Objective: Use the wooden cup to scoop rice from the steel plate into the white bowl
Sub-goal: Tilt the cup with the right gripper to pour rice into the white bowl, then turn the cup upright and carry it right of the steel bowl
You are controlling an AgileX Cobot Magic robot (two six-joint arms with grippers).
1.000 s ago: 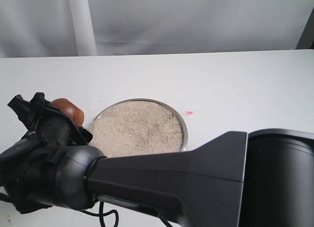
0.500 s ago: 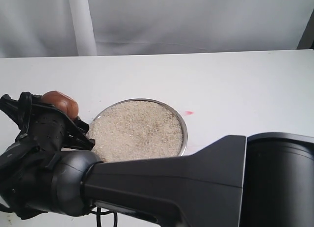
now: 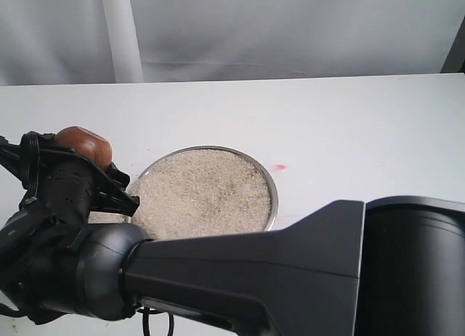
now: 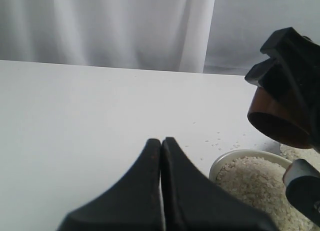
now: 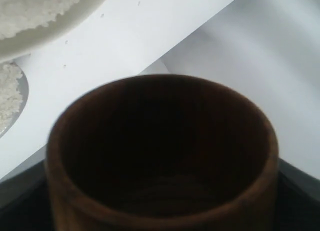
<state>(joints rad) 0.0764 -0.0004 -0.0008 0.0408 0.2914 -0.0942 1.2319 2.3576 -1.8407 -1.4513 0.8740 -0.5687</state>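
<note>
The steel plate (image 3: 271,185) lies mid-table, filled with rice (image 3: 203,187). My right arm reaches across to the plate's left, where my right gripper (image 3: 76,153) is shut on the wooden cup (image 3: 82,142). In the left wrist view the cup (image 4: 272,118) hangs tilted, mouth down, over the white bowl (image 4: 235,155), which holds rice (image 4: 250,178). The right wrist view looks into the cup (image 5: 165,156); its dark inside shows no grains, and the bowl's rim (image 5: 55,33) lies beyond. My left gripper (image 4: 161,141) is shut and empty, beside the bowl. The exterior view hides the bowl.
A few stray grains (image 4: 215,141) lie on the white table (image 3: 327,125) beside the bowl. A small red mark (image 3: 280,166) sits to the right of the plate. My right arm's black body (image 3: 290,270) blocks the front of the exterior view. A grey curtain (image 3: 254,30) hangs behind.
My right gripper has carried the wooden cup left and a little upward, away from the plate's rim. The plate and its rice have stayed put.
</note>
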